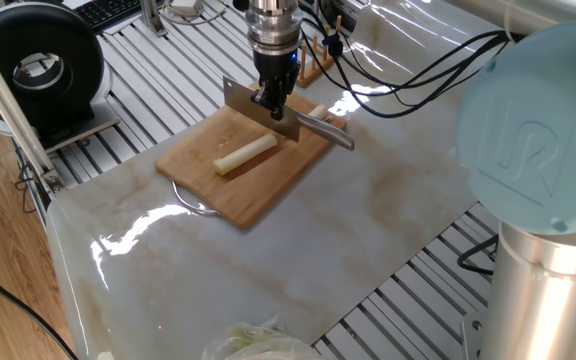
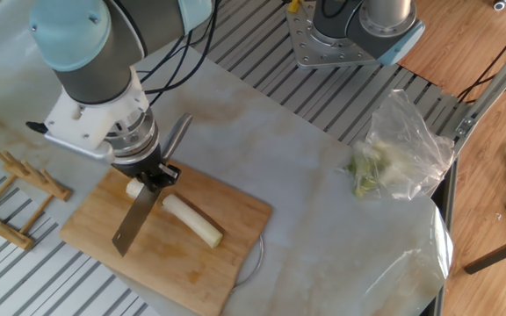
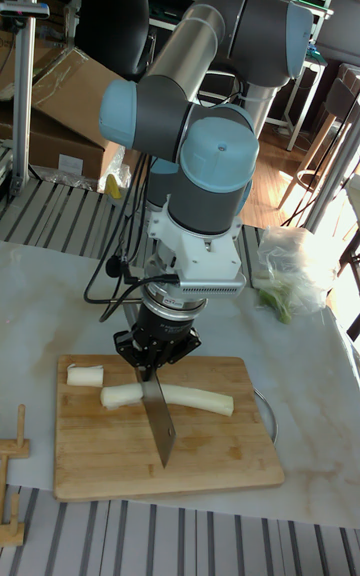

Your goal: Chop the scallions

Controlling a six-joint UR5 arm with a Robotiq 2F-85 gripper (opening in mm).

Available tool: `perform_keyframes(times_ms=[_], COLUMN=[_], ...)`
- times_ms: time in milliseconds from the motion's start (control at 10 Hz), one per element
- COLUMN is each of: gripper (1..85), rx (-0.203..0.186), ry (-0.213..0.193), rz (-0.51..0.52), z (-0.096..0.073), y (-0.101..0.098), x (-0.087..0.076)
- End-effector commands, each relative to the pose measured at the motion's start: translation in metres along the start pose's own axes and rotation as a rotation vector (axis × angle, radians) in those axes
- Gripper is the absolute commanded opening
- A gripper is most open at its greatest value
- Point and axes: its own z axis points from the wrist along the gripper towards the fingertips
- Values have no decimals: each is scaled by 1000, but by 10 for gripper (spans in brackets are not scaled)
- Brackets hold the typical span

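Observation:
On the wooden cutting board [image 1: 268, 195] [image 2: 169, 254] [image 3: 220, 456] lies a long pale piece of the scallions [image 1: 245, 155] [image 2: 192, 219] [image 3: 190, 397]. A short cut chunk [image 2: 135, 188] [image 3: 85, 374] rests beside its end. My gripper [image 1: 273, 100] [image 2: 154, 176] [image 3: 150, 363] is shut on a knife [image 1: 258, 108] [image 2: 133, 226] [image 3: 160, 426], gripped on the blade's back, ahead of the handle. The blade stands edge-down between the chunk and the long piece. I cannot tell whether it touches the stalk. The handle [image 1: 330, 133] [image 2: 178, 136] sticks out behind the gripper.
A clear plastic bag of leafy greens [image 2: 393, 149] [image 3: 295, 271] [image 1: 248, 342] lies on the marble sheet away from the board. A wooden rack [image 2: 16, 189] [image 3: 10, 496] stands beside the board. A wire loop [image 1: 190, 200] pokes from under it. A black round device [image 1: 38, 65] sits off the table.

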Motion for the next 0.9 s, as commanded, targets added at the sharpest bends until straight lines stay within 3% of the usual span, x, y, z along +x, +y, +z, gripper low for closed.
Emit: perform_keyframes(times_ms=[0,500,700,800], gripper=[13,13,13,13], rx=[-9,-17,-46,-41], ry=[-2,-16,-39,-46], rz=[-10,-25,23,35], z=[-1,-7,-7,-6], y=[-1,-19,-17,-18], x=[0,-7,-12,-14])
